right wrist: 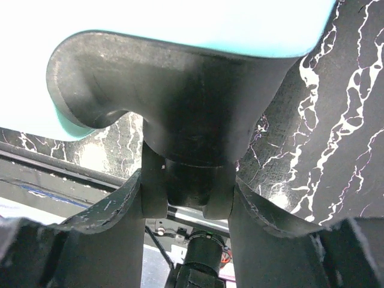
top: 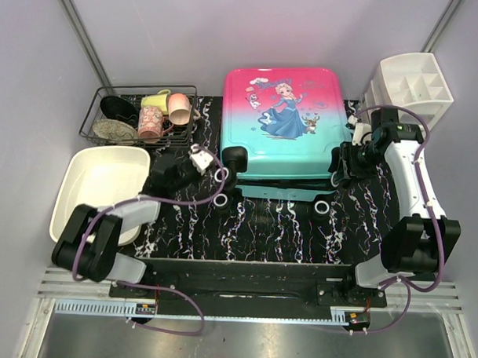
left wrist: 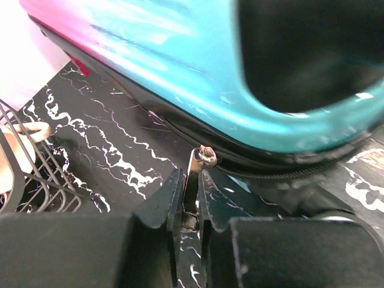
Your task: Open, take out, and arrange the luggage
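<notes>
On the tabletop (top: pixel 284 228) the closed luggage (top: pixel 284 122) lies flat. The left tool (left wrist: pixel 189 183) pinches its zipper pull (left wrist: pixel 194 171), the right tool (right wrist: pixel 189 185) clamps a caster (right wrist: pixel 192 120); best drag the pull along the seam, not outward.

Overhead view: even, diffuse light from above, bright, no hard shadows. The suitcase (top: pixel 284 122) lid carries a soft sheen. A narrow shadow lies under its near edge on the black marbled table (top: pixel 284 228). The pale walls (top: pixel 228 29) read faintly lilac. Sharp except for the moving left arm, which is blurred.

Left wrist view: the suitcase shell is soft, with smeared white glare streaks on the teal. Far left corner blown out. The zip pull (left wrist: pixel 198 162) is fairly sharp. Near foreground almost black, detail lost.

Right wrist view: the teal along the top is overexposed to near white. The black wheel housing (right wrist: pixel 180 102) is very close, grainy and dimly lit. The table at right looks crisp.
</notes>
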Controlling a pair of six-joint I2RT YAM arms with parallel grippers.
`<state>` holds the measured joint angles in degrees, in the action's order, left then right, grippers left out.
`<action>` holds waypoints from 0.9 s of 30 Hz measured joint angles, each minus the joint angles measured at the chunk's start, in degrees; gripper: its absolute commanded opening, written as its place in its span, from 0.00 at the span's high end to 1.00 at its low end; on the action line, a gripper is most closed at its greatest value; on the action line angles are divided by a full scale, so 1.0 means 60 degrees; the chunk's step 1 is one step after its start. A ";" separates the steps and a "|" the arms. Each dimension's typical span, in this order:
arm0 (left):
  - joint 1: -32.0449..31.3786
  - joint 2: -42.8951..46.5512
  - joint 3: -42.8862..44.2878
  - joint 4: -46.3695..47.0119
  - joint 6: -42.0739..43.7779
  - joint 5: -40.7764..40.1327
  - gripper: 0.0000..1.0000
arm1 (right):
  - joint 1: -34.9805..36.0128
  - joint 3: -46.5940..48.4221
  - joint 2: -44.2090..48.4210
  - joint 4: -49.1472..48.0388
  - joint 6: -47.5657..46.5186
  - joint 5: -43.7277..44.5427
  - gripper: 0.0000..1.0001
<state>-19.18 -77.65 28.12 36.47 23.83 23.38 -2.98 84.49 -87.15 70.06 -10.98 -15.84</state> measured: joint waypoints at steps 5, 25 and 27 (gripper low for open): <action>0.0550 -0.1647 0.1606 -0.0178 -0.0248 0.0495 1.00 | -0.0015 -0.0113 0.0076 -0.0091 -0.0339 -0.0047 1.00; 0.1421 -0.3421 0.6444 -0.4641 -0.1206 0.0750 0.05 | -0.0361 0.0022 -0.0182 0.0219 -0.0703 -0.1840 0.14; 0.1661 -0.3067 0.6623 -0.5431 -0.1443 0.0780 0.02 | -0.0313 0.0270 -0.0175 0.0448 -0.0925 -0.2040 0.08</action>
<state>-9.21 -96.05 67.85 3.88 15.18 28.05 -4.86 86.11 -88.20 72.75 -16.53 -28.08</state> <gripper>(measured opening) 0.938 0.846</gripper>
